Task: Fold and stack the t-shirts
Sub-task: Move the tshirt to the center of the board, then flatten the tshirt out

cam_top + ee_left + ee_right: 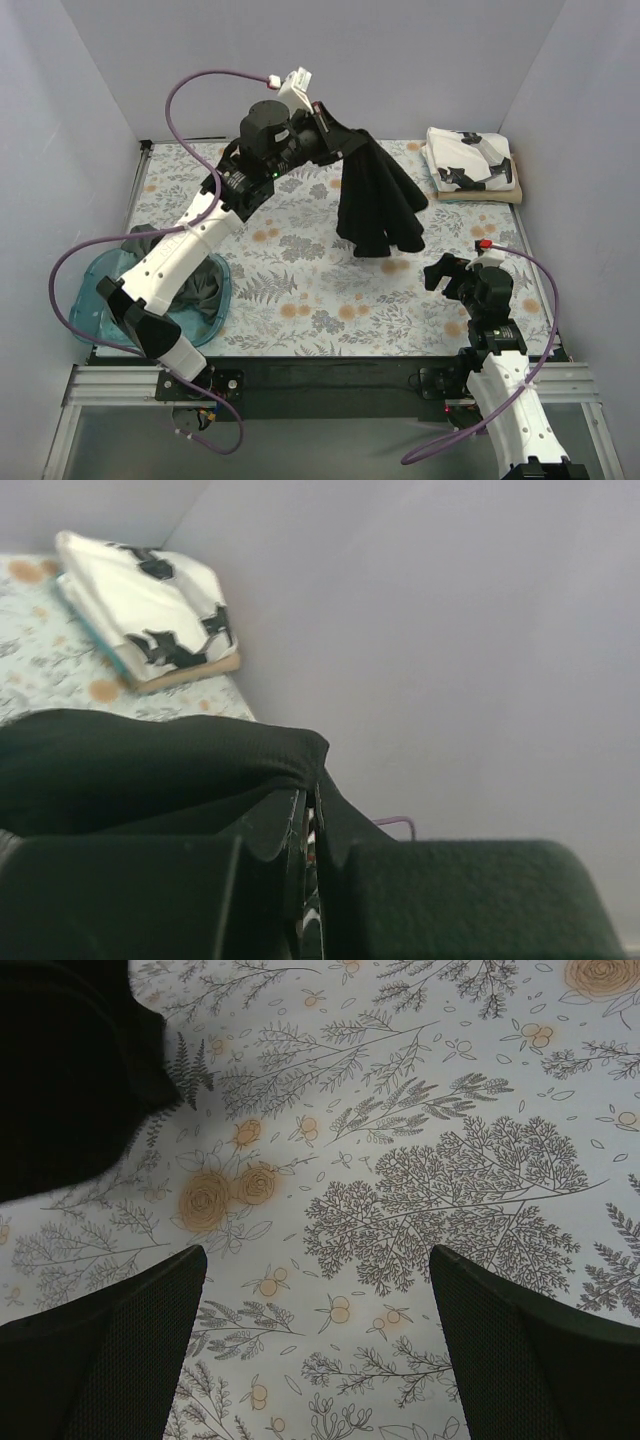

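Top external: floral-print table (pixel 300 290) boxed in by plain pale walls (pixel 400 60) on three sides. The left gripper (pixel 327 130) is clamped on the black t-shirt (pixel 380 200), which hangs bunched over mid-table. The right gripper (pixel 447 272) has its jaws apart and holds nothing, low over the near right. The white printed t-shirt (pixel 468 160) sits folded on the tan t-shirt (pixel 500 197) in the far right corner; the grey-green t-shirt (pixel 200 285) is crumpled in the blue tub (pixel 90 300) at near left.

hanging t-shirt (pixel 378 200) — over mid-table | folded t-shirts (pixel 470 165) — far right corner | tub (pixel 85 312) near left, loose t-shirt (pixel 200 285) inside
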`<state>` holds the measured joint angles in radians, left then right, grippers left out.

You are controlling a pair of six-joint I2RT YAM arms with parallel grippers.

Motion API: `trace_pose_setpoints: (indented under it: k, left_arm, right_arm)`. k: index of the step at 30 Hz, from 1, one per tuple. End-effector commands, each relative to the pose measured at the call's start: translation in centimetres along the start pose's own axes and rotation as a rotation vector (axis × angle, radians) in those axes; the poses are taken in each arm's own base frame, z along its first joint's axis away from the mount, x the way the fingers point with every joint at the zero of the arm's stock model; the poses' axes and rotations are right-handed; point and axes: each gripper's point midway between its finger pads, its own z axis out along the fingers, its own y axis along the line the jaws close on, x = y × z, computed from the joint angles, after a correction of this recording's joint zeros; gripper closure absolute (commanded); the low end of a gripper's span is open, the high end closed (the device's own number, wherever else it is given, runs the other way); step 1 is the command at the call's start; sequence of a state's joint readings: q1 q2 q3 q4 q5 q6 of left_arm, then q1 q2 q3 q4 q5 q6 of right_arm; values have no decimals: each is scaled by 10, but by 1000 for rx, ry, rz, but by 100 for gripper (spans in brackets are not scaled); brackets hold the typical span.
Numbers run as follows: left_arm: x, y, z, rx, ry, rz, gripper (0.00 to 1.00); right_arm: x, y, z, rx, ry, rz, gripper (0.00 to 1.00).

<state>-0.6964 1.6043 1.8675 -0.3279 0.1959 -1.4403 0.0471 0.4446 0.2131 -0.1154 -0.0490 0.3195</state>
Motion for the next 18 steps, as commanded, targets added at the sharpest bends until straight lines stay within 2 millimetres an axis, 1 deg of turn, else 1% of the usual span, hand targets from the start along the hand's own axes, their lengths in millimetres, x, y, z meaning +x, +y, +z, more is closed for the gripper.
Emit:
trace_pose_setpoints:
  k: [1, 2, 3, 4, 5, 6, 7, 8, 9, 10, 11, 12, 13, 14, 15, 16, 17, 18]
  left_arm:
    - [-22, 17, -37, -124, -138, 67, 100]
    - [-29, 47, -43, -253, -213, 72, 100]
    - [-3, 95, -47, -391, -186, 74, 100]
    - [1, 120, -57, -489, -223, 34, 99]
    - [0, 152, -77, -626, -280, 25, 98]
    - [11, 174, -83, -681, -262, 11, 92]
    - [28, 211, -93, -759, -222, -14, 85]
    - [44, 227, -95, -776, -158, -38, 55]
    - [54, 239, -98, -794, -114, -55, 43]
    - [64, 260, -106, -843, -75, -73, 36]
    - [76, 271, -114, -893, -33, -92, 29]
    - [85, 283, -118, -942, -12, -100, 27]
    - [96, 292, -127, -993, 15, -119, 23]
    - [103, 296, -131, -1011, 28, -124, 23]
    - [115, 304, -138, -1035, 53, -133, 23]
    - [133, 307, -145, -1033, 93, -174, 22]
    - [141, 299, -142, -977, 118, -206, 21]
    - [159, 305, -148, -969, 151, -222, 21]
  right_arm:
    - [-18, 0, -3, 17, -62, 14, 2]
    - [-20, 1, -4, 20, -75, 35, 2]
    - [-19, 2, -5, 20, -75, 74, 2]
    - [-17, -4, -5, 57, -78, 127, 2]
    - [-16, -3, -6, 60, -81, 171, 2]
    - [-13, -3, -6, 57, -79, 172, 2]
    - [-13, -2, -6, 46, -76, 151, 2]
    - [-14, -2, -7, 42, -79, 137, 2]
    - [-13, -1, -7, 42, -74, 135, 2]
    - [-16, 0, -8, 34, -77, 130, 2]
    - [-15, 1, -8, 33, -72, 127, 2]
    - [-16, 0, -8, 35, -67, 122, 2]
    - [-14, 6, -7, 8, -41, 109, 2]
    - [-13, 8, -7, -6, -26, 101, 2]
    - [-9, 15, -5, -39, 17, 77, 2]
    - [-4, 21, -5, -80, 53, 57, 2]
    - [1, 23, -3, -90, 99, 57, 2]
    - [8, 27, -1, -110, 153, 44, 2]
